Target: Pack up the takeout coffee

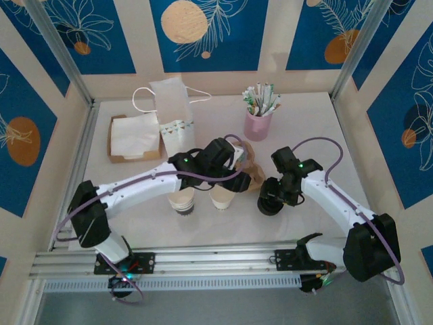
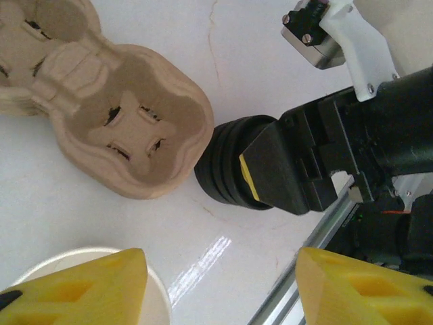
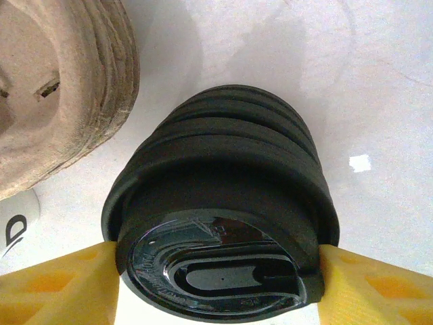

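Takeout coffee point(image 1: 183, 203) stands upright on the table point(image 1: 304, 135), left of centre, just on the near side of my left forearm, with a lidless cup point(image 1: 221, 198) just right of it. My left gripper point(image 2: 220, 261) is spread with nothing between the fingers, one finger over a white cup rim point(image 2: 61, 263), pulp carrier point(image 2: 128, 128) beyond. My right gripper point(image 3: 216, 261) is clamped on the stack of black lids point(image 3: 223, 169), right beside the carrier.
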Controlling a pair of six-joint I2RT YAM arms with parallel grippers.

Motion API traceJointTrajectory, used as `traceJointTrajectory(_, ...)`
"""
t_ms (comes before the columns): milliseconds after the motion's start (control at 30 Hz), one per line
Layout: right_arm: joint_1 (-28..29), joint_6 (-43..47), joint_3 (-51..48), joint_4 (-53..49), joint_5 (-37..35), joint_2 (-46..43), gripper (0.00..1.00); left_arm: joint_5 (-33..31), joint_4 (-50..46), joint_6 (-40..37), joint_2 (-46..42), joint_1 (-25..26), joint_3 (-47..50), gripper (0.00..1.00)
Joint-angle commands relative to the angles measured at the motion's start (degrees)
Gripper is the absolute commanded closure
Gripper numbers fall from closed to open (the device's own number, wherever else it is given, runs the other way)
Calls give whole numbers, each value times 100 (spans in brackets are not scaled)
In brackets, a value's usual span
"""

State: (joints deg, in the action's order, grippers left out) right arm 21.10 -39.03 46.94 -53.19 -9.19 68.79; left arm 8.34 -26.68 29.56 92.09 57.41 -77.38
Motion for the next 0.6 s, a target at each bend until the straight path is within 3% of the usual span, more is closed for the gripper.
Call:
traceJointTrajectory(0, -83, 11, 52, -110, 197, -44, 31, 322, 483, 79, 185, -6, -91, 48)
traceJointTrajectory(267, -390, 17, 61, -140, 260, 28, 30, 1020, 1220, 505, 679, 7, 136, 59)
traceJointTrajectory(367, -552, 58, 52, -96, 324, 29, 30, 849, 1000, 454, 831, 0, 47, 65)
traceJointTrajectory(567, -827, 75, 52, -78, 273, 20, 30, 500, 339, 194, 1166, 7, -374, 65)
